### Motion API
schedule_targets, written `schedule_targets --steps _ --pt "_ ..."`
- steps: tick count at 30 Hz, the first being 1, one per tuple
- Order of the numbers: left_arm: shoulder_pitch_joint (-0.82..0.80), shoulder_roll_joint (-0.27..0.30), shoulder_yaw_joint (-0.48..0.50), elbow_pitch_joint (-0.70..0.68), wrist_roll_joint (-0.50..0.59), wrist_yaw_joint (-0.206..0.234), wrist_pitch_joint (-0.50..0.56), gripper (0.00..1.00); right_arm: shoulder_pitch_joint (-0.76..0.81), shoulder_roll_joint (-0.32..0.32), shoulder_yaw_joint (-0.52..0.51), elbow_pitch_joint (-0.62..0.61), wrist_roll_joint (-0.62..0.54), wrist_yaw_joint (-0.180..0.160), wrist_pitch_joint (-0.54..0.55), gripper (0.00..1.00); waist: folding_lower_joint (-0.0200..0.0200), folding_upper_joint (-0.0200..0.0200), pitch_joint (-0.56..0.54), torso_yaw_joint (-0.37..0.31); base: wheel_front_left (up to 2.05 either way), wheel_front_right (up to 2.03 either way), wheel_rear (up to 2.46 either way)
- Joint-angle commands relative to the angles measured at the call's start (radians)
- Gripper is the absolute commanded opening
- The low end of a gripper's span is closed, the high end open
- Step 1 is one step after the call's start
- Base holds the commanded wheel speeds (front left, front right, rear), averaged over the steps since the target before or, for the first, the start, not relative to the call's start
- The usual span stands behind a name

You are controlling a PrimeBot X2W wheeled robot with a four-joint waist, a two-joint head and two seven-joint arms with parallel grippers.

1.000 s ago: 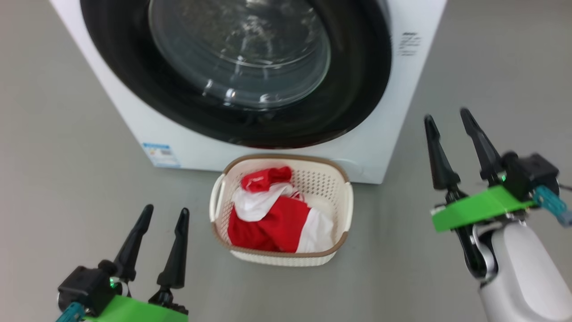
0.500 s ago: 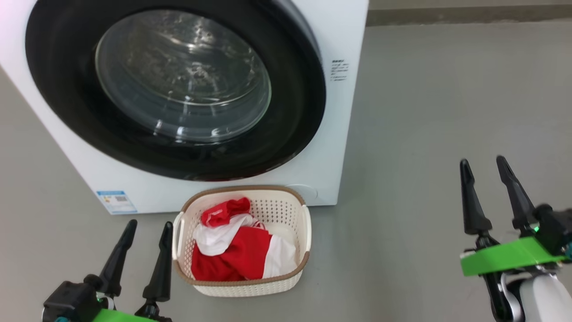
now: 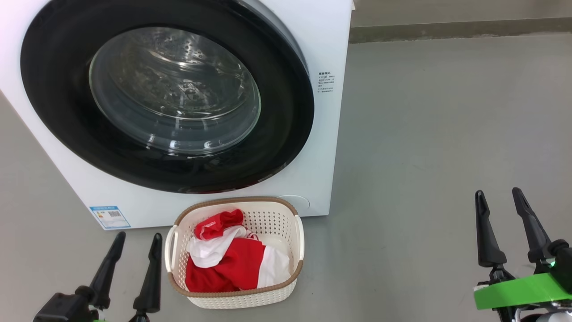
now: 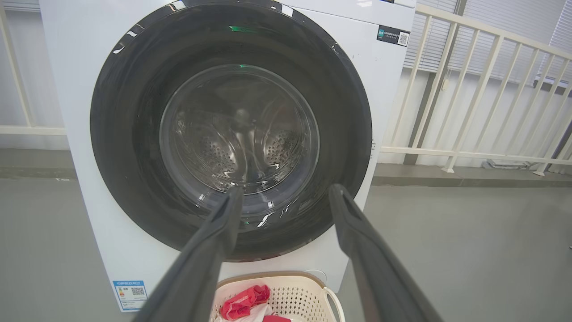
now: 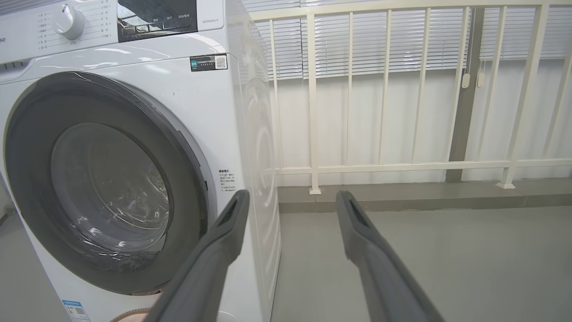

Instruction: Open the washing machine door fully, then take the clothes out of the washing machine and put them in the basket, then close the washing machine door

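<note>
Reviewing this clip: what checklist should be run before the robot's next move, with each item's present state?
1. Round black-rimmed glass washing machine door closed against the white front-loading washing machine: ok.
2. Door latch engaged: cannot tell.
3. Red and white fabric clothes inside the cream perforated plastic basket: ok.
4. No fabric behind the door glass: ok, as far as the left wrist view shows.
5. Left end effector open, empty: ok.
6. Right end effector open, empty: ok.
</note>
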Motion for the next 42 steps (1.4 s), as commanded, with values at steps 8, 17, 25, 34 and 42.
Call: schedule_targets --steps 8,17,25,34,42 --pt "-0.002 0.019 0.047 -0.022 0.000 -0.006 -0.008 1.00 0.012 -0.010 0.044 -0.053 -0.034 -0.001 -0.005 1.00 0.0000 0.0000 0.000 0.000 0.00 0.00 0.00" --pt "0.003 0.013 0.041 -0.017 0.009 -0.006 -0.008 1.00 0.023 -0.010 0.040 -0.059 -0.039 -0.001 -0.005 1.00 0.0000 0.0000 0.006 0.006 0.00 0.00 0.00" --pt "0.002 0.014 0.035 -0.009 0.019 -0.006 -0.008 1.00 0.028 -0.010 0.033 -0.057 -0.035 -0.001 -0.005 1.00 0.0000 0.0000 0.006 0.012 0.00 0.00 0.00" --pt "0.040 -0.027 -0.028 0.081 -0.001 0.001 0.013 0.00 0.048 0.022 0.011 0.044 -0.010 0.000 0.008 0.00 0.0001 0.0000 0.006 0.012 0.00 0.00 0.00" --pt "0.033 -0.031 -0.018 0.083 -0.084 0.001 0.035 0.00 0.039 0.020 0.014 0.052 0.080 0.000 0.031 0.00 0.0007 0.0000 0.006 0.007 0.00 0.00 0.00"
